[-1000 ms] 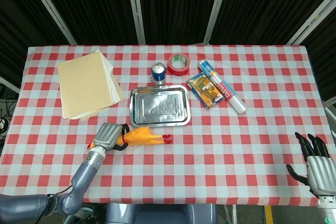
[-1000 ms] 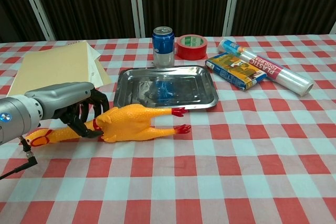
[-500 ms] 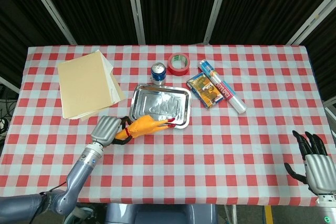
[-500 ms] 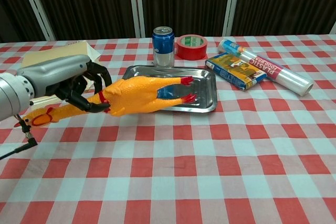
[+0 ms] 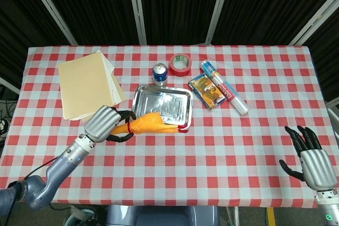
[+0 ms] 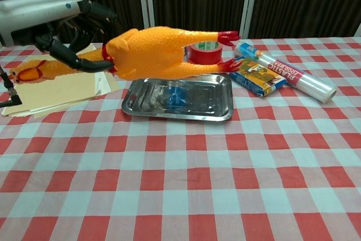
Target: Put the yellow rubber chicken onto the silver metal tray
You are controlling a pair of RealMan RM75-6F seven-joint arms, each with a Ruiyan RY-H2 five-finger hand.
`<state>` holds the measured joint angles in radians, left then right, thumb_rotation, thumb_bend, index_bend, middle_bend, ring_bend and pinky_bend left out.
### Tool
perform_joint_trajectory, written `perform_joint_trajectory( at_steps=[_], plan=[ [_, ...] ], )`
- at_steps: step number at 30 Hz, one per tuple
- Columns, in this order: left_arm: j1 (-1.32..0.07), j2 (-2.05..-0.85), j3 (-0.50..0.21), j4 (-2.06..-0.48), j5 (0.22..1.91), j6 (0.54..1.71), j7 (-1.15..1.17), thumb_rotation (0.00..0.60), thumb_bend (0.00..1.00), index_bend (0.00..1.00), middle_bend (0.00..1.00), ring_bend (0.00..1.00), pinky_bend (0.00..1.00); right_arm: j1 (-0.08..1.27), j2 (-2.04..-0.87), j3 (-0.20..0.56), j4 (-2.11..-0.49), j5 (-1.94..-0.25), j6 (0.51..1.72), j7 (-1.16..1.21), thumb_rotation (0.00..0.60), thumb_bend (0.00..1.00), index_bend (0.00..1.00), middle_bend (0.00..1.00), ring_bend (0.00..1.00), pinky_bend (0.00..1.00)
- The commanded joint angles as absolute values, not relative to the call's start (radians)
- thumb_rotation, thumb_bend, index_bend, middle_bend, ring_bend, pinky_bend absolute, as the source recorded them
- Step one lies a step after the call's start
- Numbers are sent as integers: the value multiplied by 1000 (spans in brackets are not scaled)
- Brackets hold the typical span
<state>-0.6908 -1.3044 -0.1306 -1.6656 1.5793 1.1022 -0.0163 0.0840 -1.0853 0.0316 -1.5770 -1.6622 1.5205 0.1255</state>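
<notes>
My left hand (image 5: 106,124) (image 6: 67,26) grips the yellow rubber chicken (image 5: 152,125) (image 6: 155,52) by its neck and holds it in the air. The chicken lies level, its red feet pointing right. In the chest view it hangs above the far half of the silver metal tray (image 6: 180,105). From the head view its body overlaps the tray's (image 5: 180,98) near left corner. My right hand (image 5: 310,154) hovers open over the table's near right corner, fingers spread.
A stack of tan folders (image 5: 87,84) lies at the back left. Behind the tray stand a blue can (image 5: 160,72) and a red tape roll (image 5: 180,64). A snack box (image 5: 207,91) and a plastic wrap roll (image 5: 223,87) lie to the tray's right.
My left hand has lifted the chicken from just above the cloth to well above the tray, moving it up and toward the tray. The right hand has shifted slightly inward.
</notes>
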Motion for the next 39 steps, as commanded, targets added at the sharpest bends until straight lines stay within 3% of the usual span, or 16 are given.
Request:
perform_joint_trajectory(
  at_steps=[1, 10, 21, 32, 39],
  plan=[
    [-740, -1238, -127, -1686, 1659, 1083, -47, 600, 834, 717, 748, 729, 655, 123, -1053, 33, -1617, -1706, 1497, 139, 600, 293, 0, 168, 40, 53],
    [-841, -1160, -143, -1766, 1692, 961, -18, 600, 834, 716, 745, 725, 653, 259, -981, 44, -1743, -1775, 1359, 216, 600, 294, 0, 168, 58, 53],
    [-943, -1162, -206, -1792, 1606, 839, 94, 600, 834, 714, 742, 724, 653, 388, -974, 48, -1783, -1742, 1199, 397, 600, 287, 36, 177, 100, 87],
    [-1050, -1180, -274, -1809, 1385, 712, 314, 600, 834, 713, 745, 724, 653, 488, -994, 51, -1795, -1680, 1064, 529, 600, 270, 49, 180, 105, 89],
    [-1105, -1227, -280, -1819, 1202, 721, 493, 600, 832, 713, 745, 724, 653, 514, -983, 73, -1810, -1602, 1027, 547, 600, 249, 120, 203, 110, 89]
  ],
)
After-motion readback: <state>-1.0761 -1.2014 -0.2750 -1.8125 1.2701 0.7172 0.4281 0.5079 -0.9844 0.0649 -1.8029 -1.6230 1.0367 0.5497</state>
